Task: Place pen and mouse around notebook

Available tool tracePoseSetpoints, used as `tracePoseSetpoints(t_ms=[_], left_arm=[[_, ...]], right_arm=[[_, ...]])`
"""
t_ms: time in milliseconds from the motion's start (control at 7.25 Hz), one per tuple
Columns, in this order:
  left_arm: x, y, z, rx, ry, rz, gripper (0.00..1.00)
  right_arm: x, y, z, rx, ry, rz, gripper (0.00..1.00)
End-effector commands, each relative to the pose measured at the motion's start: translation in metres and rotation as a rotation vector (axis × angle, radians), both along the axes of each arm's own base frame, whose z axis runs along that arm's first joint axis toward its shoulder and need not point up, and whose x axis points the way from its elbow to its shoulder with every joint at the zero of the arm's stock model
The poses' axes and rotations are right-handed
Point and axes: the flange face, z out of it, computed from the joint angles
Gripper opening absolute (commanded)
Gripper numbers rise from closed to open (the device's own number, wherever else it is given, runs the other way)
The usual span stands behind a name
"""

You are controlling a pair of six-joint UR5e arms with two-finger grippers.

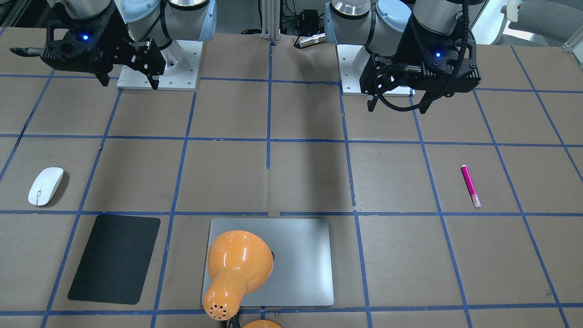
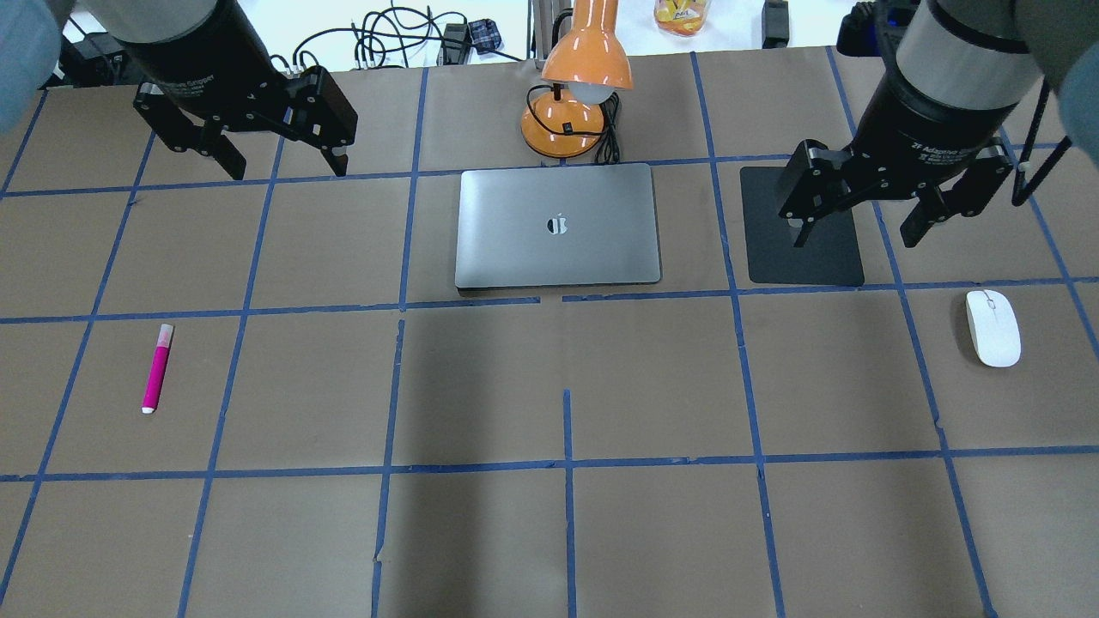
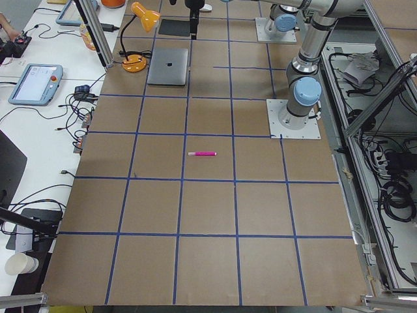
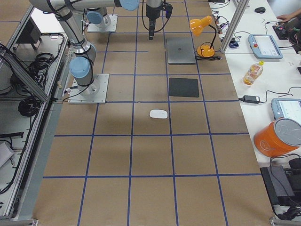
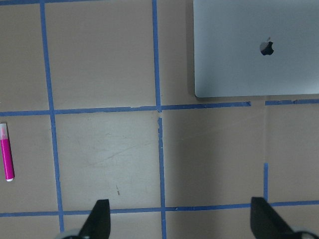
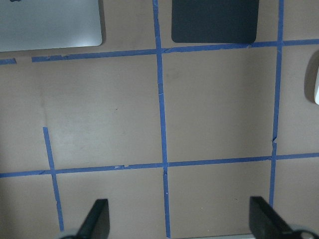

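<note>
The magenta pen (image 2: 157, 367) lies alone on the table's left part, also seen at the left edge of the left wrist view as the pen (image 5: 6, 152). The white mouse (image 2: 993, 328) rests at the far right, just past the black mat. The silver notebook (image 2: 558, 225) lies shut at the table's far middle. My left gripper (image 2: 288, 167) hangs open and empty above the table, left of the notebook and about as far out as the pen. My right gripper (image 2: 854, 236) hangs open and empty over bare table in front of the mat, left of and nearer than the mouse.
A black mat (image 2: 803, 227) lies right of the notebook. An orange desk lamp (image 2: 575, 77) stands just behind the notebook, its shade leaning over the far edge. Blue tape lines grid the brown table. Cables and a bottle sit beyond the far edge.
</note>
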Motion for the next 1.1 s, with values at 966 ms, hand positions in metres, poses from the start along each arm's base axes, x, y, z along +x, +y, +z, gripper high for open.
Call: tracePoseSetpoints(t_ms=[966], left_arm=[[0.037, -0.008, -0.017, 0.028, 0.0, 0.014, 1.0]], right_arm=[[-0.065, -0.015, -0.004, 0.009, 0.014, -0.141, 1.0]])
